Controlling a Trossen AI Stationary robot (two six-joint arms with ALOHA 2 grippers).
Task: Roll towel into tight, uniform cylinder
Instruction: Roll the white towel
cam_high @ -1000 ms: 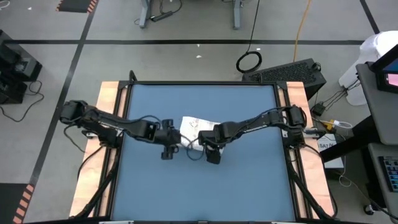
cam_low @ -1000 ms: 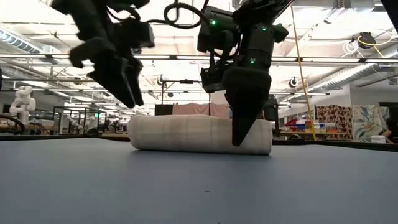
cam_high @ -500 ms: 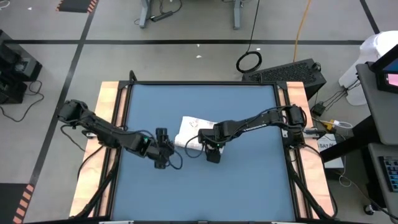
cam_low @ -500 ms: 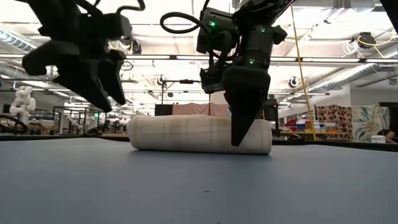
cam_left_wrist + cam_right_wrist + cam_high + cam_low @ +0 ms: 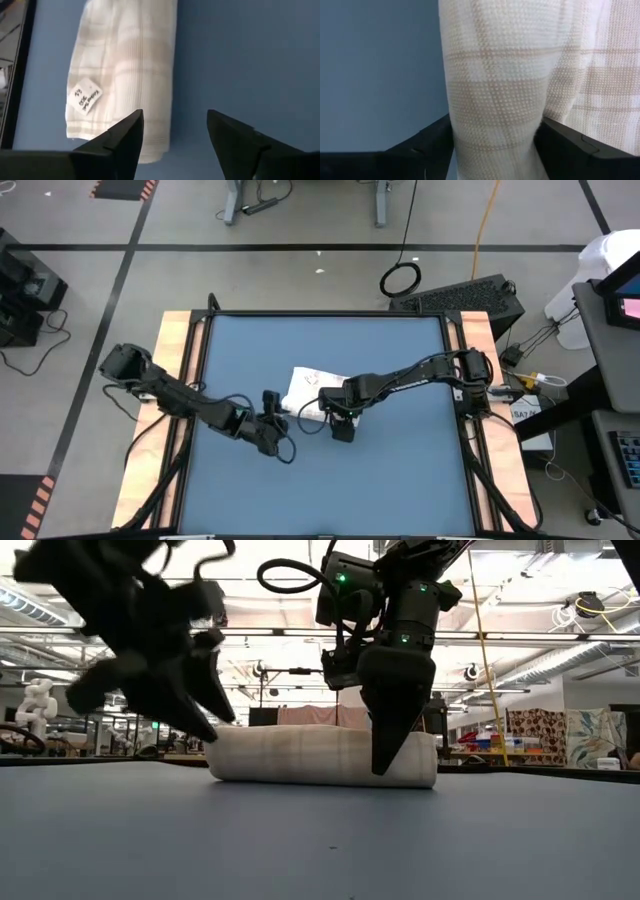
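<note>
One white checked towel [image 5: 322, 754], rolled up

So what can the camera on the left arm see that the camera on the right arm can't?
Only the left wrist view shows the small printed label on the towel, and the left gripper open, with the edge of the rolled part and blue mat between its fingers. Only the right wrist view shows the rolled part of the towel close up, sitting between the right gripper fingers. Both show the white checked towel lying on the blue mat.
</note>
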